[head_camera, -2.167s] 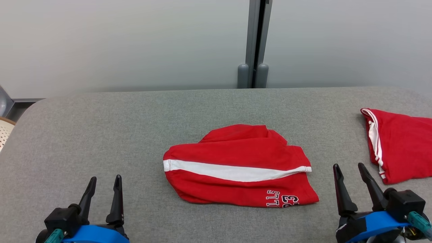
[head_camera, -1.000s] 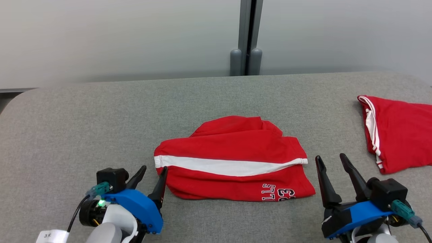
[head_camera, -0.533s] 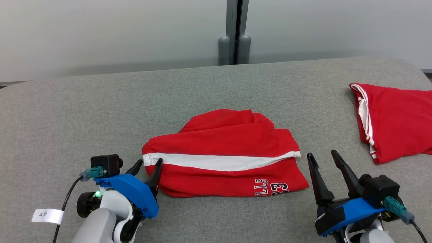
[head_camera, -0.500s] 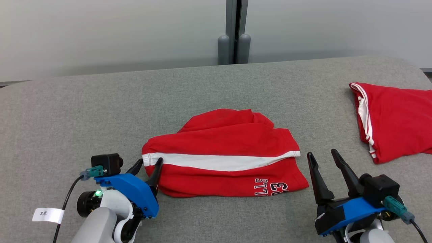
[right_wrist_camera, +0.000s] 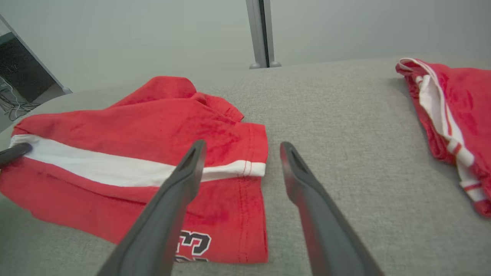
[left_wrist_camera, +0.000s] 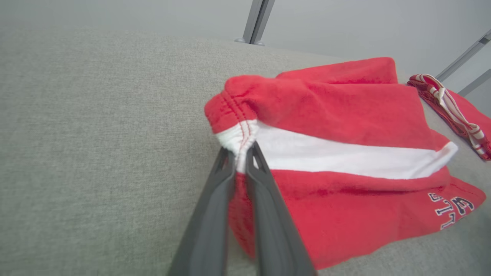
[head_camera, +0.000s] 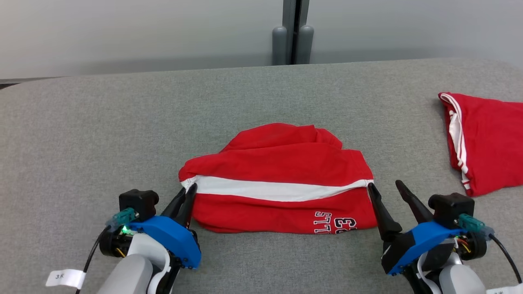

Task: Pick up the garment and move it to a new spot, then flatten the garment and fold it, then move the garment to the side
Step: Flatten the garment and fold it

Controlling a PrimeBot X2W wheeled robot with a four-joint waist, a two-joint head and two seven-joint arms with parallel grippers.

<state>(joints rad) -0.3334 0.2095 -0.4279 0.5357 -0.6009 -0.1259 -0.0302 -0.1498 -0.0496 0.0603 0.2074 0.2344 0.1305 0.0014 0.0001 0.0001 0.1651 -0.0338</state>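
Observation:
The garment (head_camera: 282, 171) is a pair of red shorts with a white side stripe and dark lettering, lying crumpled in the middle of the grey padded surface (head_camera: 122, 122). My left gripper (head_camera: 188, 188) is shut on the garment's left edge, pinching the end of the white stripe (left_wrist_camera: 239, 147). At the garment's right edge (right_wrist_camera: 134, 130) my right gripper (head_camera: 384, 184) stands open. Its left finger lies over the cloth near the stripe's end, its right finger over bare surface (right_wrist_camera: 242, 145). Nothing is pinched between them.
A second red garment (head_camera: 486, 139) with white stripes lies at the far right of the surface, also seen in the right wrist view (right_wrist_camera: 452, 103). A grey post (head_camera: 292, 32) stands against the pale wall behind. Bare grey surface spreads left and behind the shorts.
My left gripper has shut on the garment's left edge, where it stood open around it before. My right gripper has moved left to the right edge. The camera has shifted slightly.

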